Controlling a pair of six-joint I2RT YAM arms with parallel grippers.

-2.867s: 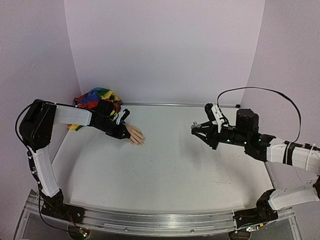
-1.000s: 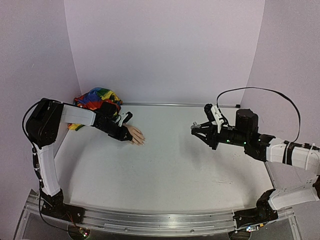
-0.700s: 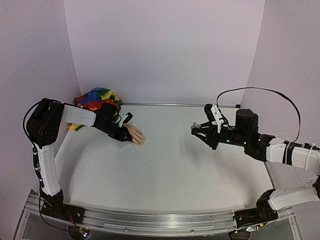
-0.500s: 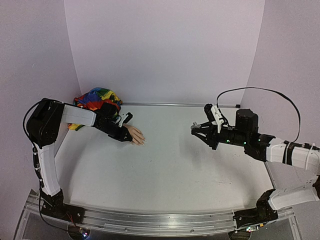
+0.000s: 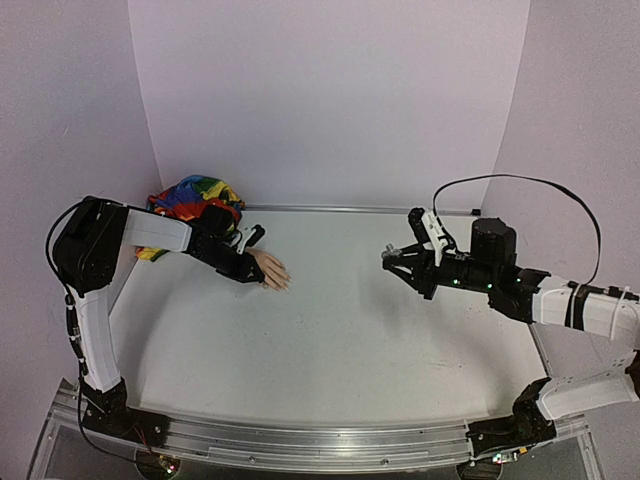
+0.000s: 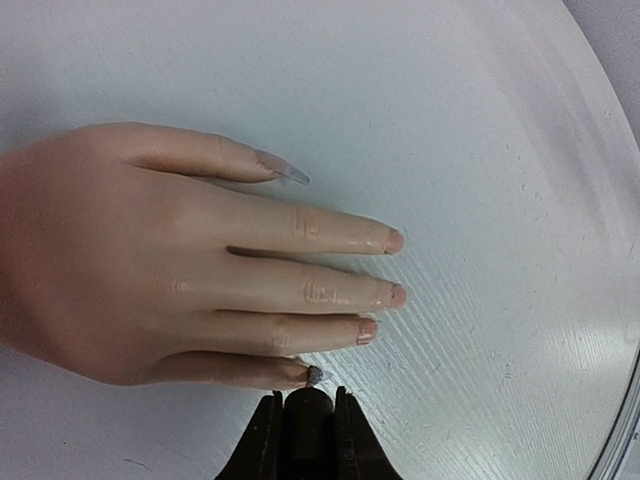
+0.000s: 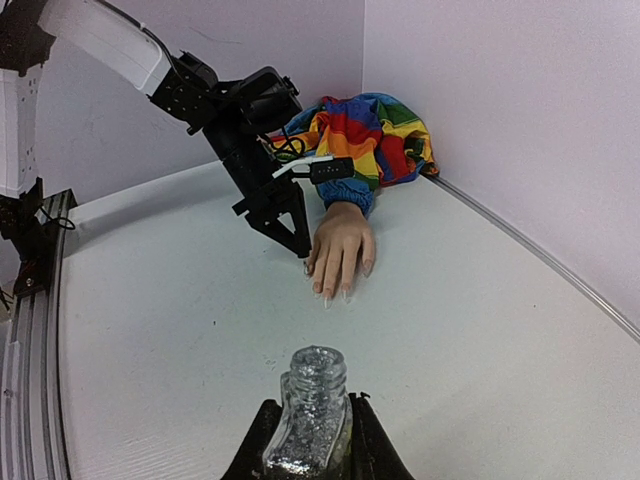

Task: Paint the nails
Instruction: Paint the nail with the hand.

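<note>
A pale peach fake hand (image 5: 272, 271) (image 6: 170, 280) (image 7: 341, 245) lies palm down at the table's back left, its rainbow sleeve (image 5: 196, 194) (image 7: 372, 134) bunched against the wall. My left gripper (image 5: 250, 270) (image 6: 306, 402) (image 7: 299, 243) is shut on a black brush cap (image 6: 307, 432). The glittery brush tip touches the little-finger nail (image 6: 315, 375). The other nails (image 6: 397, 295) show pinkish. My right gripper (image 5: 388, 258) (image 7: 310, 412) hovers mid-right, shut on an open glass bottle (image 7: 315, 420) of silver glitter polish.
The purple back wall and side walls stand close around the white table (image 5: 340, 330). A metal rail (image 5: 300, 445) runs along the near edge. A black cable (image 5: 520, 180) loops above my right arm.
Since the earliest frame my left arm's elbow has shifted slightly right. Over the last second nothing has visibly moved.
</note>
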